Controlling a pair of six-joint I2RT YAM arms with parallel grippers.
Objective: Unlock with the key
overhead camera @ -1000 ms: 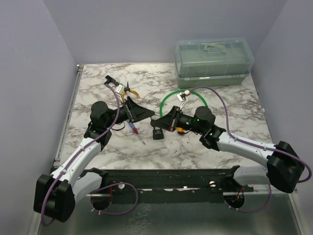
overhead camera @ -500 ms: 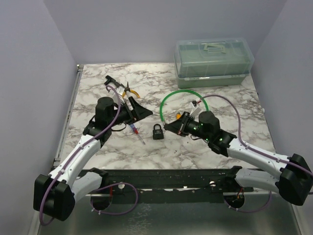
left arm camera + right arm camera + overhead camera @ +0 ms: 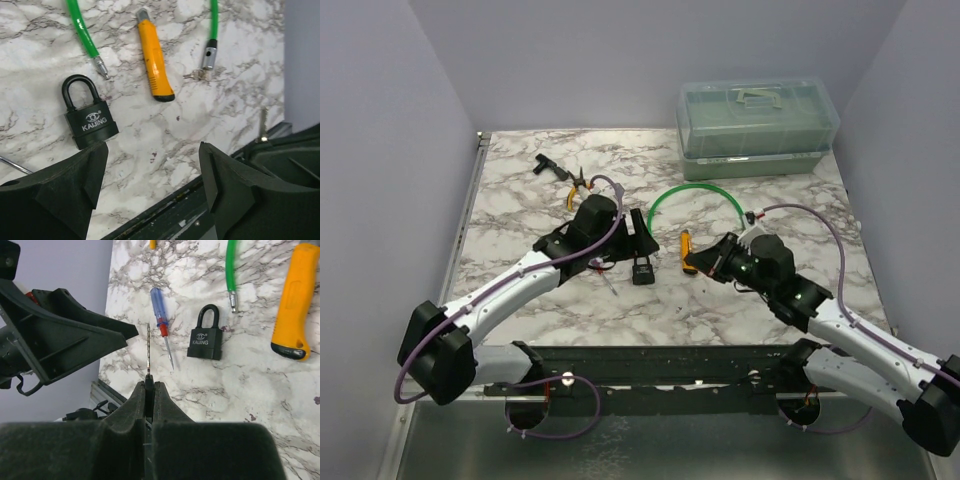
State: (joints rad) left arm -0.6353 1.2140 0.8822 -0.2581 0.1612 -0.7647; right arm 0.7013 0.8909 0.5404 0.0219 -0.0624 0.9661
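Currently right end effector pinching key edge-on; left end effector hovering wide near padlock; ungripped padlock risking sliding during insertion.

A translucent green toolbox sits closed at the far right corner of a marble-patterned table. In front of it, a green cable arcs across the surface, its two metal-tipped ends lying apart. An orange utility knife lies between those ends. A blue-and-red-handled screwdriver rests farther left, tip toward the near edge. Yellow-gripped pliers lie behind it.
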